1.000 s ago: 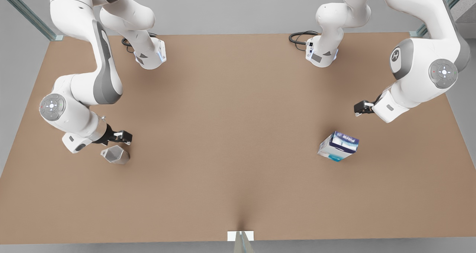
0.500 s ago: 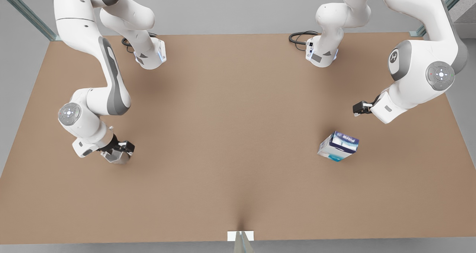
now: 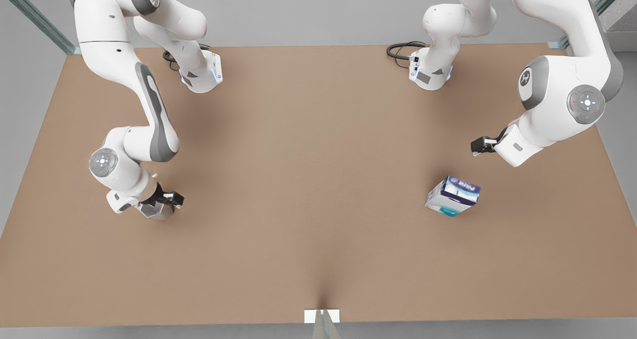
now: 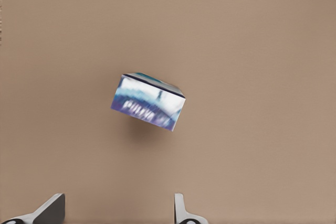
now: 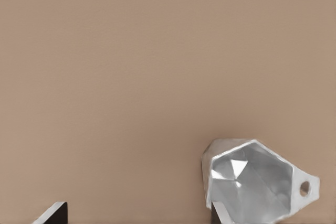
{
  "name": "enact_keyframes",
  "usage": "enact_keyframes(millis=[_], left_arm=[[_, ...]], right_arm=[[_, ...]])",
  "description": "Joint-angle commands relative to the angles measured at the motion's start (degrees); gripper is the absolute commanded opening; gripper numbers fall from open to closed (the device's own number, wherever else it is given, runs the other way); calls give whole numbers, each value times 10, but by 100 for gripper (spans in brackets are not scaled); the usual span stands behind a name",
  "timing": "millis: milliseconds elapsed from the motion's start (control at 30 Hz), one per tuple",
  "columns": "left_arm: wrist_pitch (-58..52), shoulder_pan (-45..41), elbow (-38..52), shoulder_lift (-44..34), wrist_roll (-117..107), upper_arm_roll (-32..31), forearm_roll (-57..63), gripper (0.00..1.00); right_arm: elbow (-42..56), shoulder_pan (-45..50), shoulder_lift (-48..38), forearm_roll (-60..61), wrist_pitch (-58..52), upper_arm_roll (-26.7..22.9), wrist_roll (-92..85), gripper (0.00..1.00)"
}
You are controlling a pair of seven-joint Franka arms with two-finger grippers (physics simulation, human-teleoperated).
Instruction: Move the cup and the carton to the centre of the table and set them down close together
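R pincer [image 3: 166, 199], front view's left, is spread wide right at the cup [image 3: 155, 209]; one fingertip [image 5: 219, 214] is at the cup's rim, the other well off to the side, not gripping. Cup stands on the desk [image 3: 308, 179] near its left edge. L pincer [image 3: 480, 145], front view's right, hangs released above the carton [image 3: 453, 195], apart from it. Carton sits on desk, right of centre, far from cup.

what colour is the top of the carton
White, light blue and purple with white lettering, on the carton; clearest in the left wrist view.
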Motion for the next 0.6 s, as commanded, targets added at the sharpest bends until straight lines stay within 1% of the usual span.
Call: enact_keyframes(millis=[0, 133, 300, 500, 567], left_arm=[[-1, 0, -1, 0, 0, 0, 0, 100], [-4, 0, 0, 0, 0, 0, 0, 100], [-6, 0, -1, 0, 0, 0, 0, 100], [-6, 0, -1, 4, 0, 0, 0, 100], [-6, 0, -1, 7, 0, 0, 0, 100]], right_arm=[[1, -1, 3, 0, 0, -3, 0, 100], [-1, -1, 15, 12, -2, -3, 0, 100], [10, -10, 64, 11, 1, -9, -9, 100], [3, -18, 80, 11, 0, -2, -9, 100], [-17, -18, 86, 11, 36, 0, -8, 100]])
